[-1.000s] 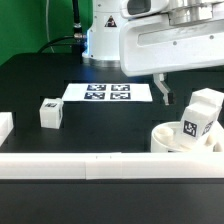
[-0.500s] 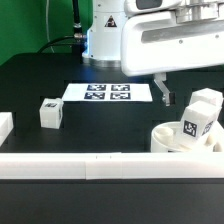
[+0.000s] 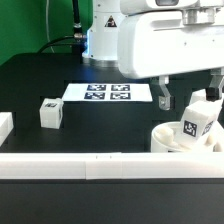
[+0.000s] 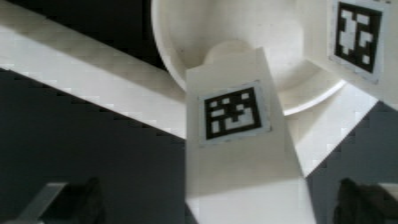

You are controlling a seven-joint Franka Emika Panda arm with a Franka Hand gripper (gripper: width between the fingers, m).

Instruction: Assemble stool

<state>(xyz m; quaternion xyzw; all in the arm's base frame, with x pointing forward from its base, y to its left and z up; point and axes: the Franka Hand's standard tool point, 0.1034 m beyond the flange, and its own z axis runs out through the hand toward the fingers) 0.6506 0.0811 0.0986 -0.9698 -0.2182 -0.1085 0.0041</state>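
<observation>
The gripper [image 3: 191, 100] hangs low over the exterior view's right side, and its jaws are spread wide with nothing in them. One grey finger [image 3: 164, 97] shows clearly to the left of the upright leg [image 3: 196, 122]. The other shows its dark pad just above and to the right of the leg. From the wrist camera, the two fingers [image 4: 63, 200] sit on either side of that leg [image 4: 240, 120]. There's a visible gap on one side, while the other finger sits close enough that contact can't be called. The leg stands tilted in the round seat [image 3: 170, 140], tag facing out. The seat rests on the black table [image 3: 40, 80], right up against the long white rail [image 3: 90, 165] along the front. In the wrist view the seat's curved rim [image 4: 214, 30] sweeps behind the leg and the rail [image 4: 80, 75] cuts diagonally past it. A second tag peeks in at the frame's edge, but its owner is unclear. Well apart, towards the exterior view's left, a loose leg [image 3: 50, 112] sits alone on the table. The marker board [image 3: 108, 92] lies flat behind it.
</observation>
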